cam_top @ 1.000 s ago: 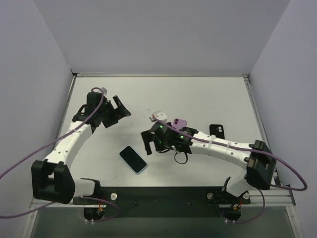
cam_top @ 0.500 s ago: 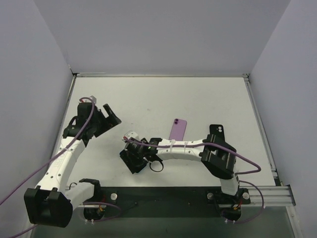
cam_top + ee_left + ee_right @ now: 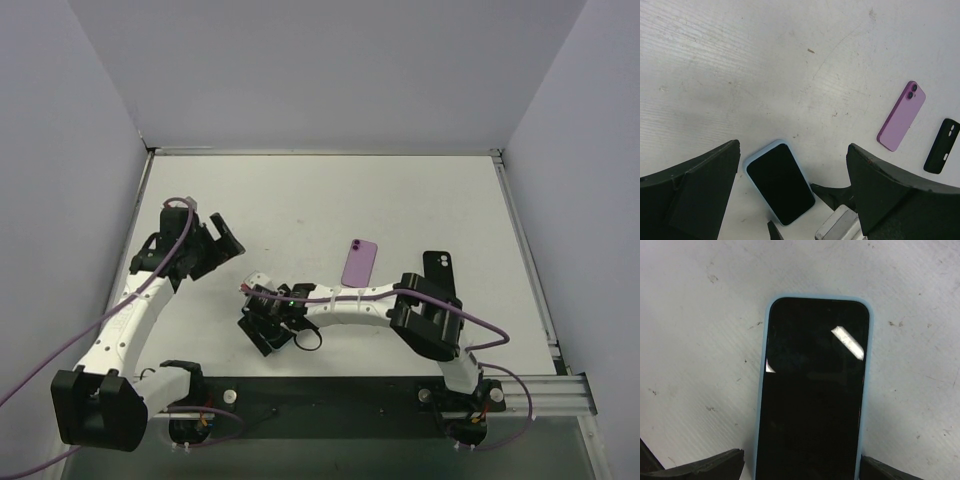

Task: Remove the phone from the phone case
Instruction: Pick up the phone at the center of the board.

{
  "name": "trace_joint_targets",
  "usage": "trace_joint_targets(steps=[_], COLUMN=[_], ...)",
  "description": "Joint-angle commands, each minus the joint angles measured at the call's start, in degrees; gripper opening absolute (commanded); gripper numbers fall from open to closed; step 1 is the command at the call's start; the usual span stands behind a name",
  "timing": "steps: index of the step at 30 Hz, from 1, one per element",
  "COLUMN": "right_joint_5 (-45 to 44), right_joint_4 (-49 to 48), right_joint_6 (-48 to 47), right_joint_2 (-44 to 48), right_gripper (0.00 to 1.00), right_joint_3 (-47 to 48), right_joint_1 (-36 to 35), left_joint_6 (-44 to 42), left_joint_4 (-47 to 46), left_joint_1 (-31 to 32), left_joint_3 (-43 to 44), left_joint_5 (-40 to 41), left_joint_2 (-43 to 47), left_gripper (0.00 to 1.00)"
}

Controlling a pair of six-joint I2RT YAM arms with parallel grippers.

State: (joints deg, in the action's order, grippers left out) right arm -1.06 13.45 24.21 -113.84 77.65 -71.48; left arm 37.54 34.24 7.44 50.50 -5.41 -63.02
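Nearest the arms' bases, the phone lies flat and screen-up on the white tabletop, close to its front edge and a little left of centre. It sits inside its light-blue case, whose rim shows along the top and both long sides of the dark glass in the right wrist view. The right arm stretches leftward across the front of the tabletop and ends directly above the phone, so the overhead view shows little of the phone itself. The right fingers are spread apart, one tip showing at each lower corner of the wrist view, just outside the case's long edges. Whether either tip touches the case cannot be told, and nothing is gripped.

Farther back and to the left, the left arm rises along the left side of the tabletop. The left fingers are parted wide and hold nothing. They hang well above the surface, looking down on the cased phone and the tip of the right arm beside it.

Beyond the phone, right of centre, a purple phone lies with its back and camera lenses upward. It rests at a slight slant, well apart from the cased one. Just to its right lies a black case with a camera cut-out at its far end, partly overlapped by the right arm's elbow in the overhead view.
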Motion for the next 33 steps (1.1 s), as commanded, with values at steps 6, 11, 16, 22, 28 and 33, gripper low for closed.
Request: trace_joint_targets(steps=[6,11,16,22,28,33], right_joint_5=[-5.88,-8.43,-8.00,-1.23,0.71,2.55], right_joint_4=[6.40,7.11,4.84,-7.64,-10.46,-10.55], right_joint_6=[0.58,1.63,4.35,10.59,11.30,11.39], right_joint_2=[-4.63,-3.06,3.16,13.73,17.34,17.60], right_gripper=[0.89,0.63,0.34,0.15,0.10,0.09], right_joint_3=[4.79,4.27,0.24,-11.44,-13.05,-12.61], right_joint_1=[-1.73,-1.73,-0.24,6.00,8.20,7.94], left_joint_6=[1.57,2.27,2.71,8.60,17.47,22.13], left_joint_4=[1.18,-0.40,-1.88,-10.22,-25.23,-33.44], left_joint_1=[-0.24,-0.32,-0.32,1.25,10.92,11.63], left_joint_3=[1.19,-1.01,-6.10,-18.24,-25.53,-27.30], left_joint_5=[-1.62,-3.20,-9.43,-18.31,-21.48,-23.59], left_joint_2=[-1.13,-2.89,-2.90,-0.35,-2.71,-4.74], left_gripper=[0.97,0.97,0.98,0.97,0.97,0.97])
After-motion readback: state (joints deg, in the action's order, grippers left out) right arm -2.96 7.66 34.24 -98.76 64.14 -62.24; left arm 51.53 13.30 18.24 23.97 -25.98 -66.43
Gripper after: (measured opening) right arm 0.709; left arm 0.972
